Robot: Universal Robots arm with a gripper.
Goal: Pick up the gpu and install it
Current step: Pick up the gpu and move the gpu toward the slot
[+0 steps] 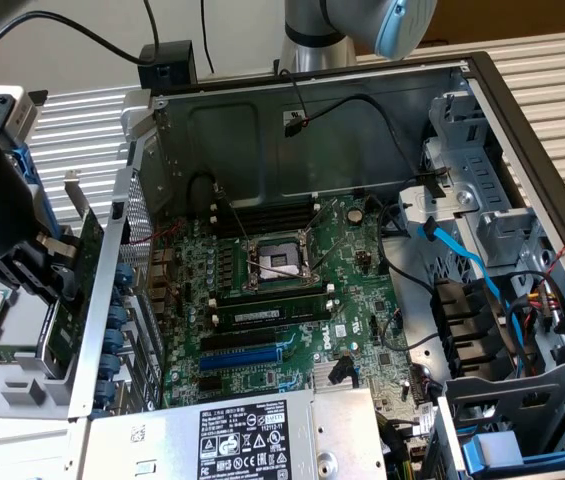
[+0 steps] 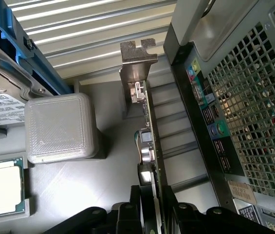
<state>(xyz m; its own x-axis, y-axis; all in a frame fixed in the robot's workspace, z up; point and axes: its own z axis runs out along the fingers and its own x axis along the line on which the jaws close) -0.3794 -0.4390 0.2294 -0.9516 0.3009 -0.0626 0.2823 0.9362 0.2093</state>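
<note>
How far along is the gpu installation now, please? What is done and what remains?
Done: the gripper has the gpu clamped on edge. In hand: the card is outside the computer case, beside its perforated rear wall. Left: installing it; the blue slot on the motherboard is empty.

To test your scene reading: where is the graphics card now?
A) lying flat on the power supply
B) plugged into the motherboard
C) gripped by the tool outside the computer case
C: the graphics card is clamped edge-on in the tool, beside the perforated outer wall of the computer case.
</note>
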